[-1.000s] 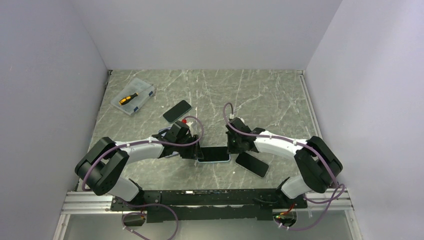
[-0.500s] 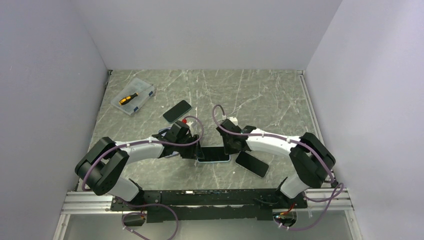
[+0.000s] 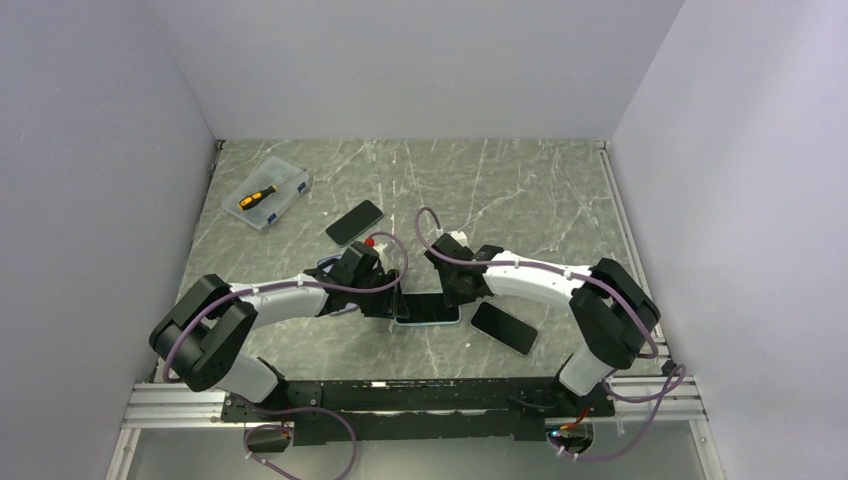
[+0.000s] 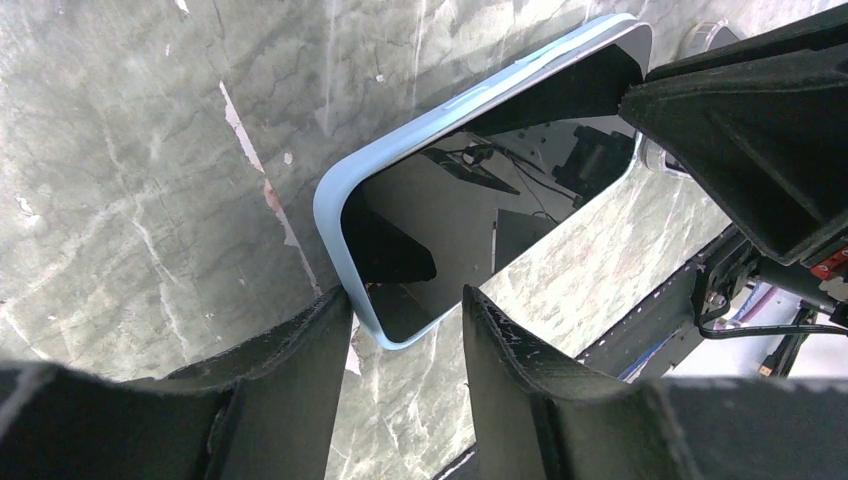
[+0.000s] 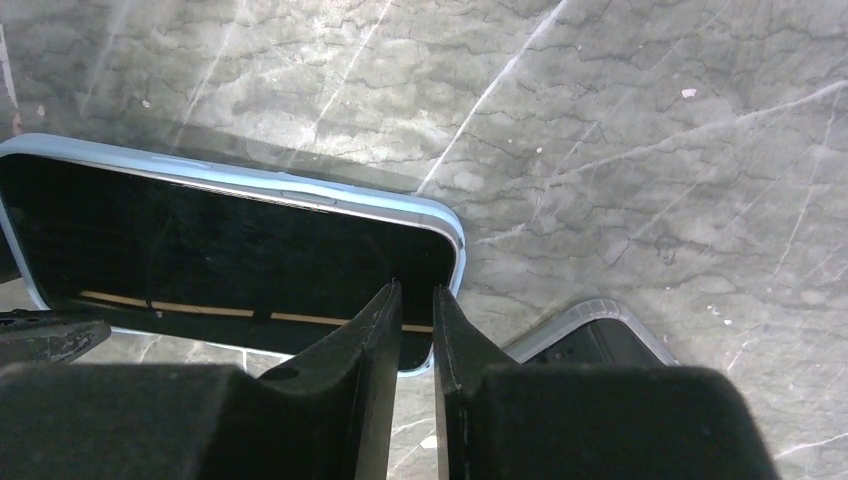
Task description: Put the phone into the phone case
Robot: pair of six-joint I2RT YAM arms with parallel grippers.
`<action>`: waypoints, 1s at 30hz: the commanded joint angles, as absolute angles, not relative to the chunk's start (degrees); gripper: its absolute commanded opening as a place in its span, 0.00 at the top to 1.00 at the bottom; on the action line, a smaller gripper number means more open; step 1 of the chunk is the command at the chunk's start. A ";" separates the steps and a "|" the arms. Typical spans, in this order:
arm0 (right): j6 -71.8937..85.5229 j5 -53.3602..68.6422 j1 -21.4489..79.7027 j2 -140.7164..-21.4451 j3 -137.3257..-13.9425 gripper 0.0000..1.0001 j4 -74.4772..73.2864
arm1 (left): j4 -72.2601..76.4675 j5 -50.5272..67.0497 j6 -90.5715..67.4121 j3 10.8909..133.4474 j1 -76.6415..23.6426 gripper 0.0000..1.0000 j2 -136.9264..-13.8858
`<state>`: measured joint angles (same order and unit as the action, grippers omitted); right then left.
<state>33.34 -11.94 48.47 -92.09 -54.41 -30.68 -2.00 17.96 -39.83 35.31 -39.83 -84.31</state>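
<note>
A black phone (image 3: 428, 308) lies face up inside a light-blue phone case (image 4: 331, 195) on the marble table. My left gripper (image 4: 405, 305) is open, and its fingers straddle the case's near corner. The left finger (image 4: 325, 335) touches the case's edge. In the top view the left gripper (image 3: 387, 300) stands at the phone's left end and my right gripper (image 3: 458, 291) at its right end. In the right wrist view the right gripper (image 5: 415, 290) hovers over the phone's (image 5: 200, 245) right end beside the blue rim (image 5: 300, 196). Its jaws stand a narrow gap apart, holding nothing.
A dark phone-shaped thing with a grey rim (image 3: 503, 327) lies just right of the cased phone, also in the right wrist view (image 5: 590, 335). Another black phone (image 3: 354, 221) lies further back. A clear box with an orange-handled screwdriver (image 3: 266, 194) sits at the back left.
The right arm has moved a little, keeping its gripper over the phone's right end, and its jaws have parted slightly. The left arm and the phone have stayed put.
</note>
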 commanded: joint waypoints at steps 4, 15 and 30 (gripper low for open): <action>32.87 -11.00 47.50 -92.89 -57.00 0.80 -26.41 | -3.05 16.94 -38.03 36.98 -40.87 0.48 -83.78; 32.08 -8.52 45.00 -93.60 -54.28 0.86 -24.00 | -5.06 15.93 -37.47 38.04 -40.86 0.47 -83.32; 34.03 -5.57 46.01 -92.11 -42.74 1.00 -21.46 | -9.83 13.52 -35.91 41.58 -40.67 0.40 -82.18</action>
